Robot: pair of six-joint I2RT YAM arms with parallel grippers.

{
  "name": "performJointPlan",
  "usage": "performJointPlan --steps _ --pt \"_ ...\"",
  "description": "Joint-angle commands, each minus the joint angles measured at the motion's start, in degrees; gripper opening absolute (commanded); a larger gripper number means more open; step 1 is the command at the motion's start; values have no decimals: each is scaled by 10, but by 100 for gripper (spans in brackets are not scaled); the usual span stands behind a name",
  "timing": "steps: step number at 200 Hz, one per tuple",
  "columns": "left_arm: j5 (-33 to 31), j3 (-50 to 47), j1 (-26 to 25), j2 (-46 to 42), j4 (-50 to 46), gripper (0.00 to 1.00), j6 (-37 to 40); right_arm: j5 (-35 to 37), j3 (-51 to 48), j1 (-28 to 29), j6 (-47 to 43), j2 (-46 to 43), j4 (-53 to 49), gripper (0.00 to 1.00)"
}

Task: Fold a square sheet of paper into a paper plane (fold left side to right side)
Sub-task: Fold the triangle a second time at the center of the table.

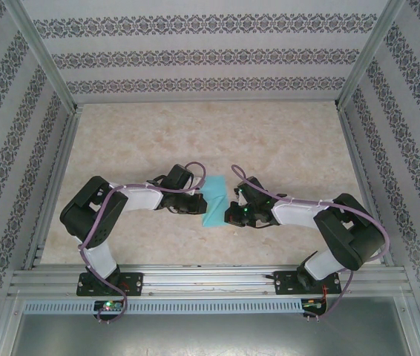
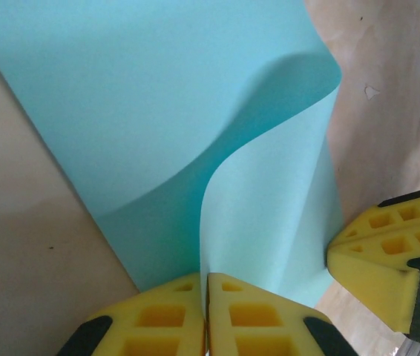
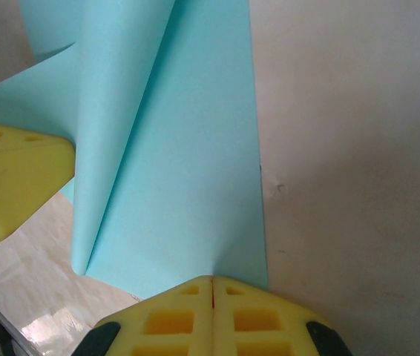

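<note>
The square sheet of paper (image 1: 215, 202) is light turquoise and lies mid-table between the two arms, partly doubled over. My left gripper (image 1: 197, 202) is at its left side, my right gripper (image 1: 234, 212) at its right side. In the left wrist view my left gripper (image 2: 207, 276) is shut on an edge of the sheet (image 2: 269, 215), which rises in a curl above the flat part. In the right wrist view my right gripper (image 3: 212, 278) is shut on the sheet (image 3: 180, 170) at its near edge, beside a soft fold. The paper plane is not yet made.
The beige table top (image 1: 195, 141) is enclosed by patterned walls and aluminium posts. A metal rail (image 1: 210, 280) runs along the near edge by the arm bases. Each wrist view catches the other gripper's yellow finger (image 2: 388, 256) (image 3: 17, 174) close by.
</note>
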Motion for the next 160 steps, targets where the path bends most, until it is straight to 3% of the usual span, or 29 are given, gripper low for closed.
performJointPlan --steps 1,100,160 --pt "-4 12 10 11 -21 9 15 22 -8 7 -16 24 -44 0" --pt "-22 14 11 17 -47 9 30 9 1 6 -14 13 -38 0" --pt "-22 17 11 26 -52 9 34 -22 5 -7 2 -64 -1 0"
